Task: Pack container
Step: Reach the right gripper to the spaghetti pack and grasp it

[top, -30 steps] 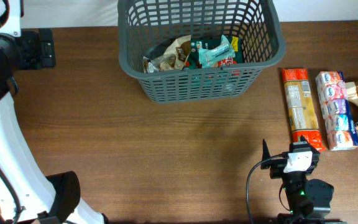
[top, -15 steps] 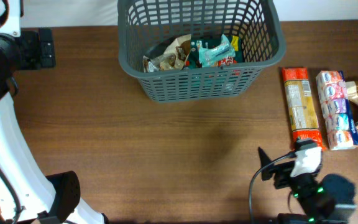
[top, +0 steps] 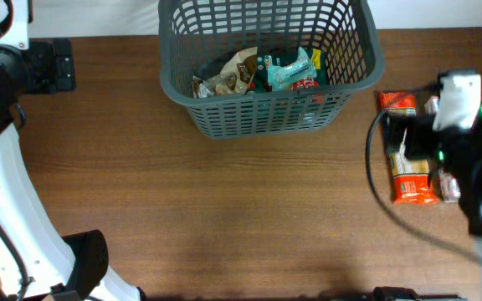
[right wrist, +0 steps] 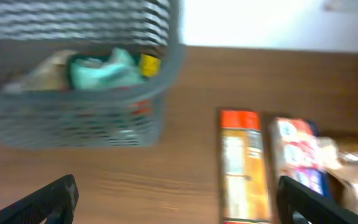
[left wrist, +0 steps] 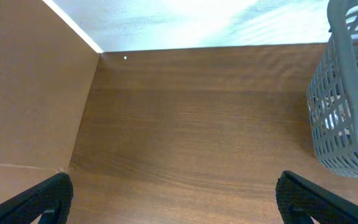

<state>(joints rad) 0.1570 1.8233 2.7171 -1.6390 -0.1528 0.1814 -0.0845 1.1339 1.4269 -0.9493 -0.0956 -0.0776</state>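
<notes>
The dark grey lattice basket [top: 266, 100] stands at the back middle of the table with several snack packets [top: 258, 73] inside. It also shows in the right wrist view [right wrist: 73, 118] and at the right edge of the left wrist view [left wrist: 347, 112]. An orange packet [top: 408, 180] lies right of the basket, with a blue and white packet [right wrist: 300, 158] and a tan bag [right wrist: 353, 162] beside it. My right gripper [right wrist: 179, 199] is open and empty, raised over the orange packet [right wrist: 244, 162]. My left gripper [left wrist: 179, 199] is open and empty above bare table.
The left arm's white body [top: 7, 192] runs down the left side of the table. A brown wall [left wrist: 30, 93] borders the table in the left wrist view. The table's back edge meets a white surface [left wrist: 185, 22].
My right arm has swung from the front edge of the table up and back, to above the packets at the right. The left arm has not moved.
</notes>
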